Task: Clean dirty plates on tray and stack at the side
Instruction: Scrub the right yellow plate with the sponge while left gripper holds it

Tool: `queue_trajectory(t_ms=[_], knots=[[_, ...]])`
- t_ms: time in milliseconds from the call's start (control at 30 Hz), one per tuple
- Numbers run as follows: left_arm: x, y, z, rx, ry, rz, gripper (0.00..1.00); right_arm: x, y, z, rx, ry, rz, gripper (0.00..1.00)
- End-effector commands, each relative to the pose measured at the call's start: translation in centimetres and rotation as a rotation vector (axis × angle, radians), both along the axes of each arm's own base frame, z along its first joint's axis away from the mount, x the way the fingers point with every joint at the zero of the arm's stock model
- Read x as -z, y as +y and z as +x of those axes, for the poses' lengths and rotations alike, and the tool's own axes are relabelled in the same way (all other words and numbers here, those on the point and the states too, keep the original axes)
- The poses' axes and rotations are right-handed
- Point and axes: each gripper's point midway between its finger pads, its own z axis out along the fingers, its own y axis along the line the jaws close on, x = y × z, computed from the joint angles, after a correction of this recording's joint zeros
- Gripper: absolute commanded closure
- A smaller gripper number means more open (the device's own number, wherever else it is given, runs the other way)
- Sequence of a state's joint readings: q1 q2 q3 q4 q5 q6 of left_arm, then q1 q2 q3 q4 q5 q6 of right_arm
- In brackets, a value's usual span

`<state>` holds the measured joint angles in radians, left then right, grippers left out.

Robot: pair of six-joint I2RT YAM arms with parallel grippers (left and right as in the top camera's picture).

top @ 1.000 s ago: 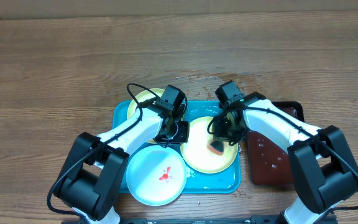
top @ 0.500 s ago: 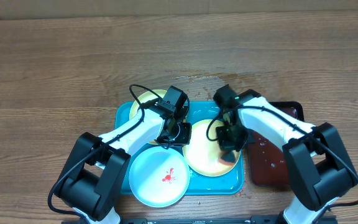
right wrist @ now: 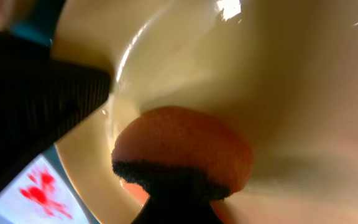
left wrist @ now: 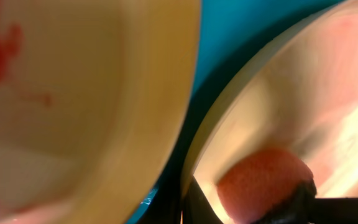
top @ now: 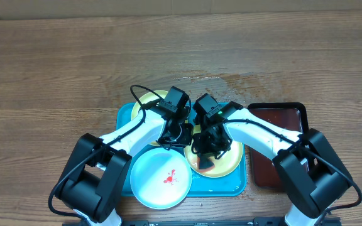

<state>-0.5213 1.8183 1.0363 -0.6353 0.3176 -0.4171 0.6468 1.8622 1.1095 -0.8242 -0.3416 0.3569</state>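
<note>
fingers of the right gripper [top: 208, 154], clenched on the sponge [right wrist: 185, 148], have swept left across the yellow plate [top: 232, 162] the left gripper [top: 180, 134] pinches, so scrubbing continues.

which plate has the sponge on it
The yellow-green plate on the tray's right, under the sponge; the white plate and the rear yellow-green plate have none.

The overhead view is bright and sharp under even, diffuse light from above, with soft shadows beneath the arms and a pale wet sheen on the tabletop [top: 209, 80] past the far edge of the tray [top: 234, 183]. Both wrist views are too close to focus. The left one blurs the yellow-green plate [left wrist: 303, 87] and sponge [left wrist: 260, 183], and the right one shows white glare on the plate's upper rim and black shadowed shapes at left.
</note>
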Motion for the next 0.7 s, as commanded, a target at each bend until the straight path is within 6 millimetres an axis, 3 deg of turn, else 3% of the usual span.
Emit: queue_trajectory(t_ms=[0, 200, 400, 533, 667], knots=[[0.6, -0.2, -0.4, -0.012, 0.03, -0.004, 0.96, 0.3, 0.6, 1.9, 0.143, 0.001, 0.034, 0.96], [0.6, -0.1, -0.5, -0.012, 0.033, -0.002, 0.96, 0.2, 0.7, 5.4, 0.284, -0.053, 0.09, 0.96], [0.6, -0.1, -0.5, -0.012, 0.033, -0.002, 0.96, 2.1, -0.4, 6.6, 0.377, -0.029, 0.056, 0.96], [0.6, -0.1, -0.5, -0.012, 0.034, -0.001, 0.96, 2.6, -2.8, 6.9, 0.42, 0.002, 0.013, 0.96], [0.6, -0.1, -0.5, -0.012, 0.034, -0.001, 0.96, 3.2, -7.2, 7.4, 0.482, 0.003, -0.101, 0.96]])
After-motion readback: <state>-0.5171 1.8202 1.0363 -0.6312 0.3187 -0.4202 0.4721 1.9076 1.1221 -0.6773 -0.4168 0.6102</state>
